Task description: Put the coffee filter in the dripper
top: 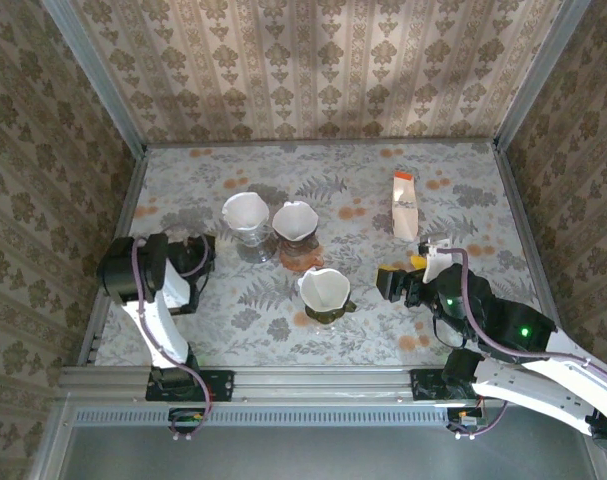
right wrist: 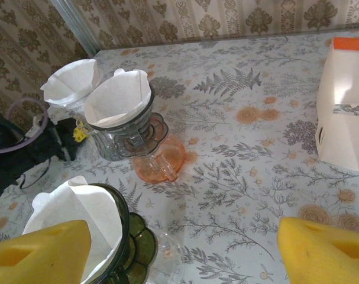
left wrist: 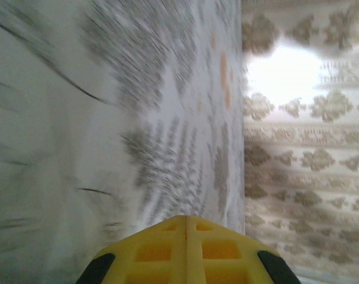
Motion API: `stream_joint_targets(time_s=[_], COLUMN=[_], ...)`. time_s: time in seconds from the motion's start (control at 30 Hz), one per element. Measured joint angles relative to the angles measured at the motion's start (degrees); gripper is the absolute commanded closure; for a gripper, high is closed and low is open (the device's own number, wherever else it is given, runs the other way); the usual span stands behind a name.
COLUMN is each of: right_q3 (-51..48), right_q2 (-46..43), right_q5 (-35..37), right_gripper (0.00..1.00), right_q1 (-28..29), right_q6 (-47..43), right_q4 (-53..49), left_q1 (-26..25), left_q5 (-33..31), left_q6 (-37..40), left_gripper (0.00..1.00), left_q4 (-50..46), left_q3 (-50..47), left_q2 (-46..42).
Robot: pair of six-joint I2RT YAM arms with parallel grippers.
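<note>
Hovering low over floral table, right gripper has yellow fingers spread wide, nothing between them. Coffee filter sits in green dripper, just beside one finger. Orange saucer lies between green dripper and grey dripper, touching the latter's base. Grey dripper and clear dripper behind each hold white filter. White carton well apart on right. Left gripper clenched, empty, near wall.

Blurred tabletop; near dripper and white carton cropped at frame edges.
</note>
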Motion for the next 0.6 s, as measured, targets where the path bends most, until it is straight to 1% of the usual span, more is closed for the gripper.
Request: stream_joint_targets(time_s=[0.07,0.17,0.3,0.4,0.47,0.53,0.57,0.6], right_q3=[-0.1,-0.4,-0.4,-0.4,-0.5,-0.6,-0.7,-0.7], right_q2=[0.0,0.0,0.0,0.0,0.0,0.0,0.0,0.1], right_q5=[0.2,0.6,1.1,1.2,1.1,1.2,1.2,1.4], right_gripper=[0.16,0.15,0.15,0.14,0.12,0.09,0.07,0.0], right_q1=[0.0,0.0,0.0,0.0,0.0,0.0,0.0,0.0], right_q6=[0.0,0.0,0.0,0.0,0.0,-0.1,-0.1,-0.2], right_q4=[0.0,0.0,0.0,0.0,0.1,0.1,0.3,0.4], left_q1=[2.1,3.0,2.9,2.8,2.7,2.7,2.7,2.6], left_q5=[-0.3,-0.5,-1.1,-2.9,-4.6,-6.8,-7.7,-8.7], left_q6=[0.8,2.8,8.9,16.3,21.6,27.2,30.1,33.2], left_gripper=[0.96,0.94,0.9,0.79,0.64,0.46,0.03,0.0], left_q4=[-2.3,-9.2,-25.4,-40.7,-49.1,-57.4,-60.3,-63.7], left_q3=[-1.8,-3.3,-1.1,4.7,9.2,14.0,15.7,17.9], left_q2=[-2.6,-8.3,-23.1,-35.8,-42.5,-48.5,-50.1,-51.6])
